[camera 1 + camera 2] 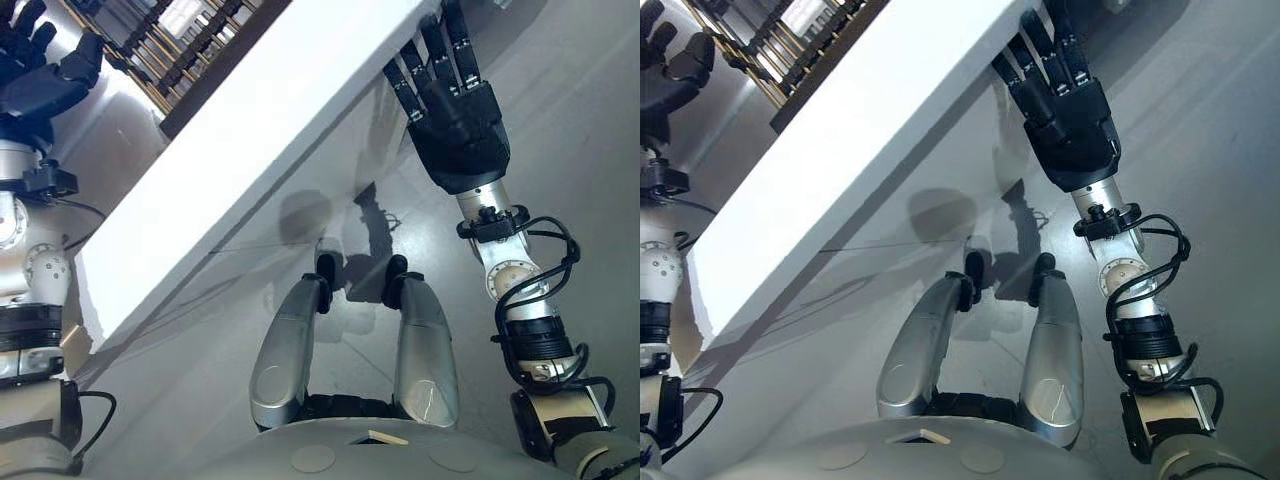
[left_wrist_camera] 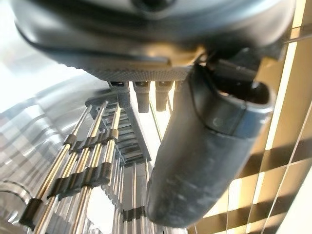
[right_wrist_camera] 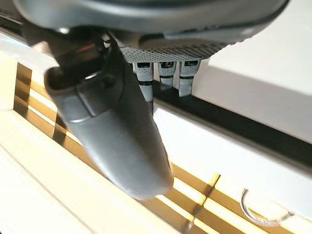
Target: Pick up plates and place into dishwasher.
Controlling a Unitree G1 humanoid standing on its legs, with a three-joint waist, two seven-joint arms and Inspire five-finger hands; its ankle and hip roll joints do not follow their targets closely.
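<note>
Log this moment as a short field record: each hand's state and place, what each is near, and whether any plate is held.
left hand: open, holds nothing, raised beside the dish rack
right hand: open, fingers straight, reaching under the edge of the white panel
dish rack: metal wires with dark clips, seen past the left hand's fingers
white panel: tilted slab running across the head views above the floor
plate in hand: none in either hand
task progress: cannot tell from these views
</note>
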